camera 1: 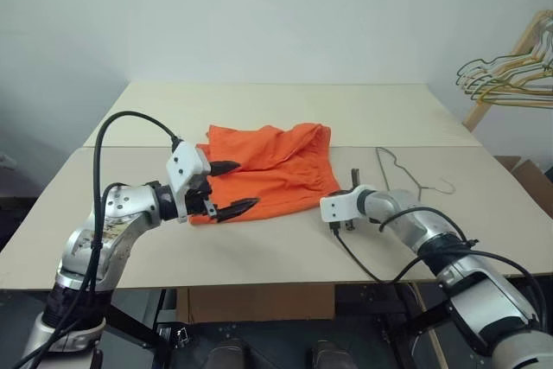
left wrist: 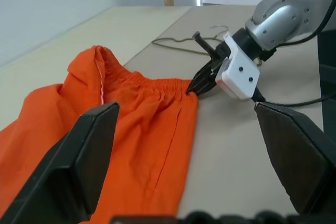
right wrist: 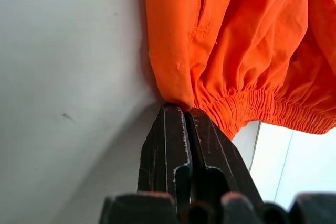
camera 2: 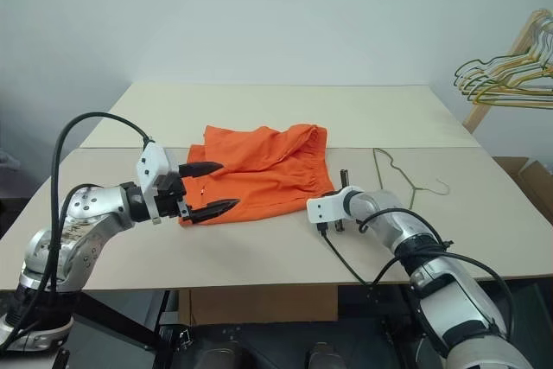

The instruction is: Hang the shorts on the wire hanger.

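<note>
On the near half of the tan table (camera 1: 259, 257), you are at the grasping step: the right gripper (left wrist: 195, 86) is clenched at the waistband corner of the orange shorts (camera 1: 272, 172), its 2 black fingers pressed together with their tips against the fabric. Whether any cloth is truly pinched between them you cannot tell from here, so I would judge the hold unproven. The left gripper (camera 1: 225, 187) hovers released over the opposite edge of the shorts, jaws wide.

Your next move likely calls for a gentle test lift of that corner, then closing the left gripper on the other side so the garment can be carried.

The shorts lie flat and rumpled, elastic waistband gathered, toward the right arm. The wire hanger (camera 1: 406, 172) rests on the table just beyond the right gripper, apart from the shorts.
</note>
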Robot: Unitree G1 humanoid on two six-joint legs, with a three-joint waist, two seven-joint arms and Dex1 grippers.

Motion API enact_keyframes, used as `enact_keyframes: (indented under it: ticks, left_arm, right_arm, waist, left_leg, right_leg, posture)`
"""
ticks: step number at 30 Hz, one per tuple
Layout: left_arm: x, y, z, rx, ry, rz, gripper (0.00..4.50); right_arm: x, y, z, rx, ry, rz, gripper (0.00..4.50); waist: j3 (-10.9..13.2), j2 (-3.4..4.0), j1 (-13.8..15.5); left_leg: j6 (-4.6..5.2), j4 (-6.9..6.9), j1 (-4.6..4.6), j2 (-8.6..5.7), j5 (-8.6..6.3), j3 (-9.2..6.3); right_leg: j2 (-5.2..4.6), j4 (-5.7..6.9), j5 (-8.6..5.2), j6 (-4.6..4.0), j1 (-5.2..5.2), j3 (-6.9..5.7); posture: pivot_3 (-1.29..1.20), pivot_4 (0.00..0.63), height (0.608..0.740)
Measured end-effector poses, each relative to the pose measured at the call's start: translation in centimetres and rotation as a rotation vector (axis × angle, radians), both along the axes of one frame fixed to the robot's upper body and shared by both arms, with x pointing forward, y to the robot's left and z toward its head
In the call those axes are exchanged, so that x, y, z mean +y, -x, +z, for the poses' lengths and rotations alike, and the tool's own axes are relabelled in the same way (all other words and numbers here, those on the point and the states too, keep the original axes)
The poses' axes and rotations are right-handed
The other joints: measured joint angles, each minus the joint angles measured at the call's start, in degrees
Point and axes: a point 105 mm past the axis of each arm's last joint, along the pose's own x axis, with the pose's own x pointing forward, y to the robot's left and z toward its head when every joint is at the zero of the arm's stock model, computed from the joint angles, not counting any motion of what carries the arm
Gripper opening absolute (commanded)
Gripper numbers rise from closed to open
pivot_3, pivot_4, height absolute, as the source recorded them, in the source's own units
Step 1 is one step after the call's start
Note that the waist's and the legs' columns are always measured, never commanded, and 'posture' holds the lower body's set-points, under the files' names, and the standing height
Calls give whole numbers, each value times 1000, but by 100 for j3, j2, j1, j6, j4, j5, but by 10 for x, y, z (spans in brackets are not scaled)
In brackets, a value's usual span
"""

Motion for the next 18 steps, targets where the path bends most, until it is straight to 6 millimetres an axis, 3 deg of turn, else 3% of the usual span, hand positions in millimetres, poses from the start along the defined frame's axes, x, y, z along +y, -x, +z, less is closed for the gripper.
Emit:
enact_keyframes:
  ticks: [5, 10, 13, 16, 18]
  left_arm:
    - [31, -5, -39, -36, -310, -33, 4500]
    - [50, -5, -77, -122, -613, -146, 4500]
    - [53, -16, -90, -163, -687, -129, 4500]
    - [47, -38, -89, -244, -737, -74, 4500]
    - [48, -47, -90, -273, -768, -53, 4106]
  right_arm:
    - [-6, 13, 26, -71, -81, 39, 11]
    - [-6, 30, 45, -116, -137, 73, 11]
    - [-6, 37, 49, -120, -157, 78, 11]
    - [-3, 42, 55, -125, -166, 91, 11]
    - [-1, 43, 60, -135, -169, 99, 0]
  waist:
    - [2, 4, 1]
    - [2, 4, 17]
    - [2, 4, 41]
    - [2, 3, 71]
    - [0, 2, 59]
  left_leg:
    - [-1, -4, -1, 2, -1, 6]
    - [-6, -7, -12, 9, -4, 14]
    - [-3, -3, -23, 9, -2, 15]
    - [-1, 9, -32, 2, -1, 22]
    - [-1, 9, -30, 3, -1, 24]
  right_leg:
    - [-4, -4, -7, -6, -5, -1]
    - [-14, -10, -5, -10, -16, -1]
    - [-14, -6, -5, -9, -26, -2]
    - [-11, 8, -4, -8, -37, -2]
    - [-9, 17, -4, -8, -39, 0]
  posture:
    - [133, 0, 740]
    - [105, 0, 740]
    - [90, 0, 740]
    - [83, 0, 740]
    - [72, 0, 740]
